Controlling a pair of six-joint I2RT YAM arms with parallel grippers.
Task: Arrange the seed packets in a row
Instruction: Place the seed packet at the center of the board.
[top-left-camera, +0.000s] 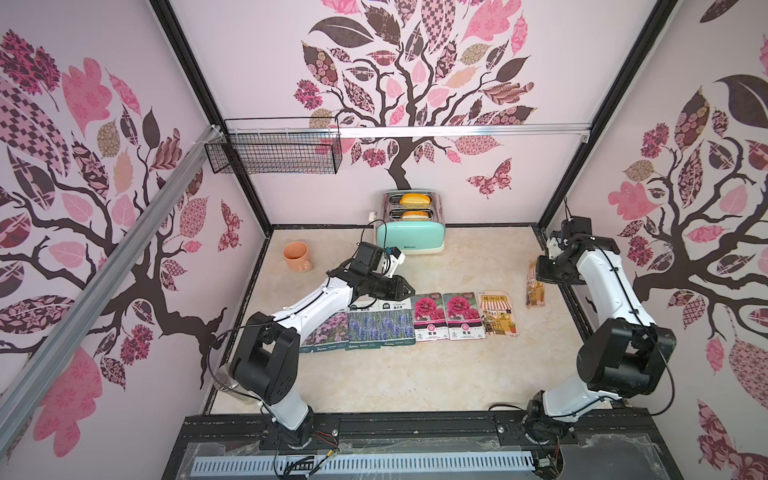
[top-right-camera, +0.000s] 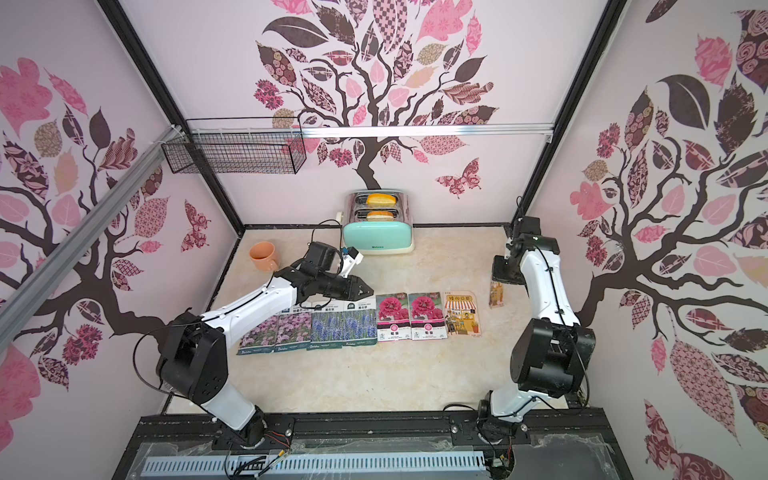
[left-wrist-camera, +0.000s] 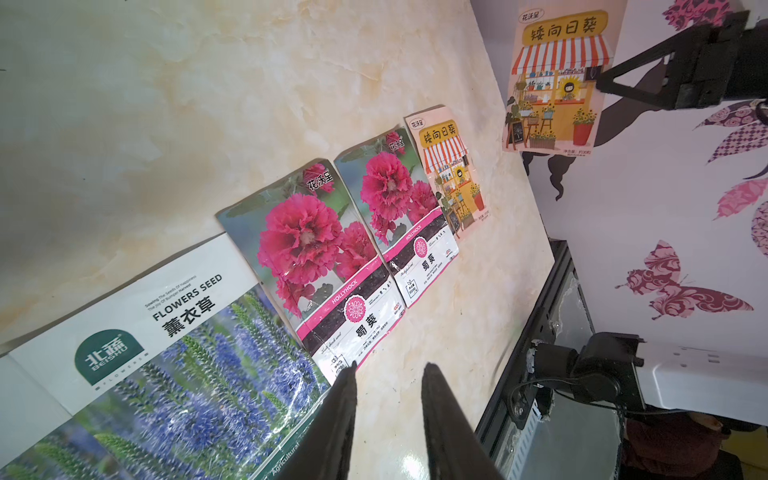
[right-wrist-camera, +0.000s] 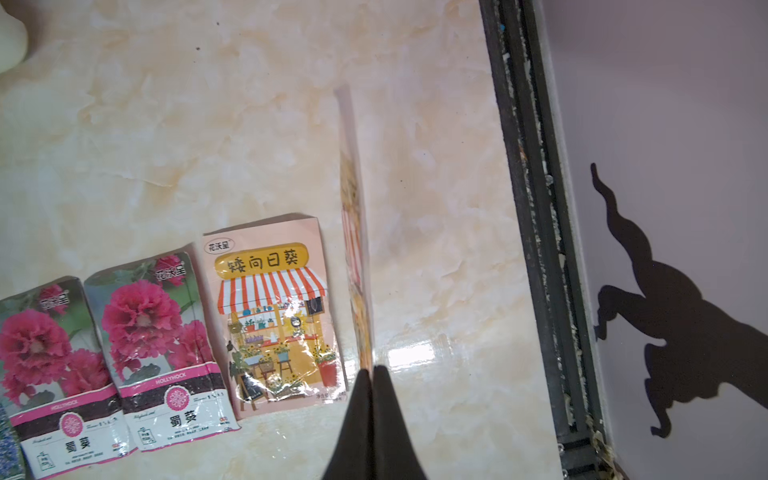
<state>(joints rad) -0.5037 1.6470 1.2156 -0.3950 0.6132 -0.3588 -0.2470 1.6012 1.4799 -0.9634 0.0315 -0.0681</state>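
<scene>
A: How will the seed packets (top-right-camera: 392, 318) handle?

B: My read: thin glossy pouches, light, floppy and slick. There's no purchase on a face lying flat, so pinch an edge or a corner. Hold only one edge and they'll sag or swing.

A: Where are they?

B: Seven lie flat in a row on the tabletop (top-left-camera: 395, 374): pink-purple pair (top-right-camera: 274, 332), lavender pair (top-left-camera: 380, 326), hollyhock pair (top-left-camera: 446, 316), then one shopfront packet (right-wrist-camera: 278, 320). The second shopfront packet (left-wrist-camera: 557, 83) is off the table, hanging near the row's right end, beyond the flat shopfront one.

A: Right gripper (right-wrist-camera: 371, 370)?

B: Jaws pressed together on one edge of that second shopfront packet. Its wrist view sees it edge-on.

A: Left gripper (left-wrist-camera: 390, 368)?

B: Partly spread, nothing between the fingers. It hovers above where the lavender pair meets the hollyhock pair and looks clear of both.
</scene>
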